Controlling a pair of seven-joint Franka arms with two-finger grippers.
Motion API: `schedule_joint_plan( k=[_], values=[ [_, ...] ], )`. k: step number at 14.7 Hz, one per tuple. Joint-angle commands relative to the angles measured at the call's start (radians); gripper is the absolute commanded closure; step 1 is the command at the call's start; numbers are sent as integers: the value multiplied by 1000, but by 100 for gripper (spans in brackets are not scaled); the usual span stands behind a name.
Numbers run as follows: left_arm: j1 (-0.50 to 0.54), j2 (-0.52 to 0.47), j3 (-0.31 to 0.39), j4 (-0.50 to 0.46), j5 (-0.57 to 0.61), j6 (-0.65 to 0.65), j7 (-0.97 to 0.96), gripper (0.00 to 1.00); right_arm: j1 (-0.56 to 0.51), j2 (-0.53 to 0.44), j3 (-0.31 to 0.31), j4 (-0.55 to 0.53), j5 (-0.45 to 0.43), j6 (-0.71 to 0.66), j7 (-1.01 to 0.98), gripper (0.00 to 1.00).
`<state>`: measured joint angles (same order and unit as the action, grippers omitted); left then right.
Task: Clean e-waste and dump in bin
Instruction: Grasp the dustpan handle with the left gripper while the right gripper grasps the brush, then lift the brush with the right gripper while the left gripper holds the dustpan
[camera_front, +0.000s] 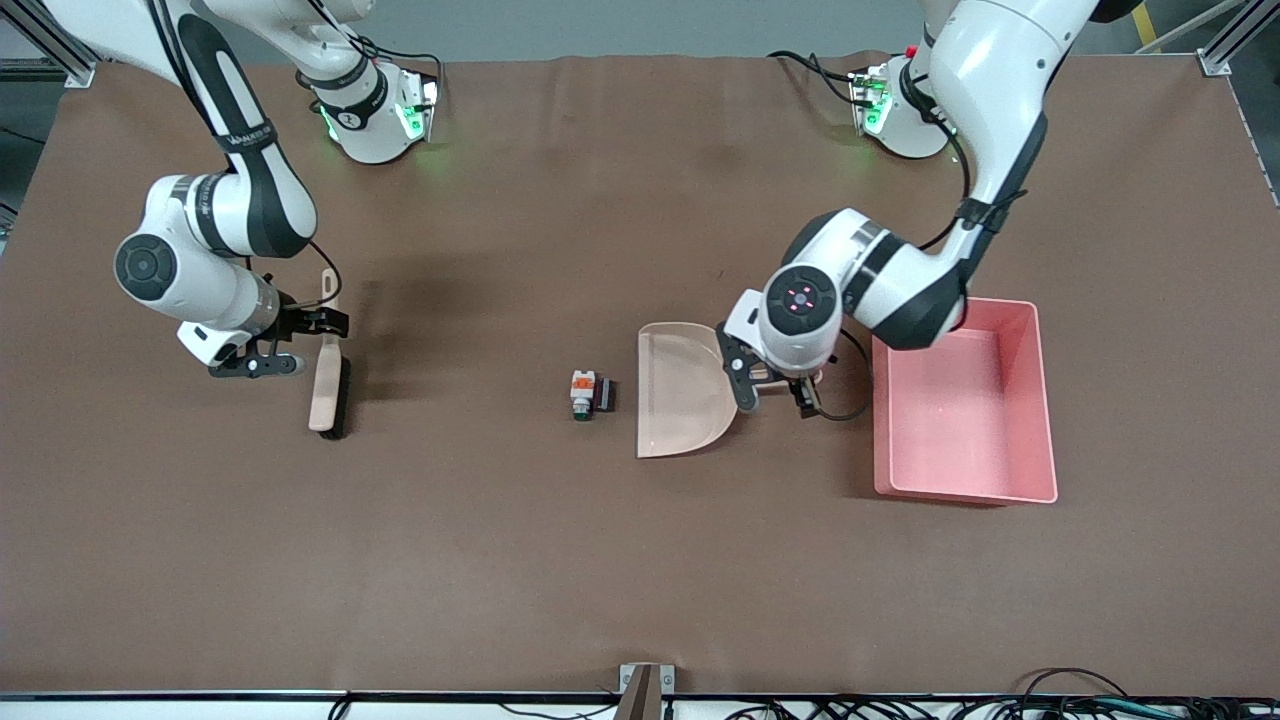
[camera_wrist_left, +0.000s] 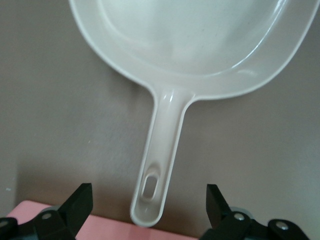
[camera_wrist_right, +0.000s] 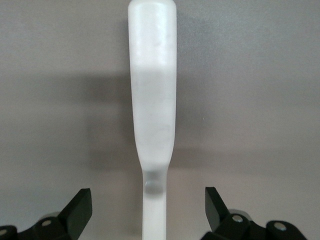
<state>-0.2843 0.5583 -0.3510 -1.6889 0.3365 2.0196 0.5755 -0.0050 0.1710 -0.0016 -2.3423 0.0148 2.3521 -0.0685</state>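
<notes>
Your left pincer (camera_front: 775, 392) hangs wide open over the dustpan (camera_front: 682, 388) handle, holding nothing; in the left wrist view the handle (camera_wrist_left: 159, 165) slants up to the right with only its end between the fingers (camera_wrist_left: 79, 204), so you need a small turn and a shift toward the pan, then a drop. Your right pincer (camera_front: 300, 343) is just as wide astride the brush (camera_front: 328, 378) handle, aligned with it. The e-waste (camera_front: 590, 394) lies on the counter (camera_front: 500, 560) just beside the dustpan's open lip, well apart from the brush. The bin (camera_front: 965, 412) sits beside the dustpan handle, toward the left arm's end.
</notes>
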Motion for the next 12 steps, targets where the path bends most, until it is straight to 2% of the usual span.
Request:
schedule_joint_plan(
  k=[1, 4, 5, 8, 10, 12],
  values=[
    [-15, 26, 0, -15, 99, 37, -42, 0, -3, 15, 0, -52, -4, 85, -7, 0],
    [-16, 48, -2, -18, 142, 56, -77, 0, -4, 33, 0, -66, -4, 112, -7, 5],
    [-22, 54, -3, -18, 142, 59, -94, 0, -4, 35, 0, -66, -4, 112, -7, 10],
    [-55, 72, -2, -17, 150, 88, -103, 1, -1, 33, 0, -66, -4, 99, -5, 29],
    [-78, 77, -2, -17, 223, 91, -137, 7, 2, 33, 0, -66, -4, 87, -5, 44],
    [-87, 78, -2, -14, 234, 93, -154, 12, 2, 33, 0, -65, -4, 81, -5, 59]
  ],
)
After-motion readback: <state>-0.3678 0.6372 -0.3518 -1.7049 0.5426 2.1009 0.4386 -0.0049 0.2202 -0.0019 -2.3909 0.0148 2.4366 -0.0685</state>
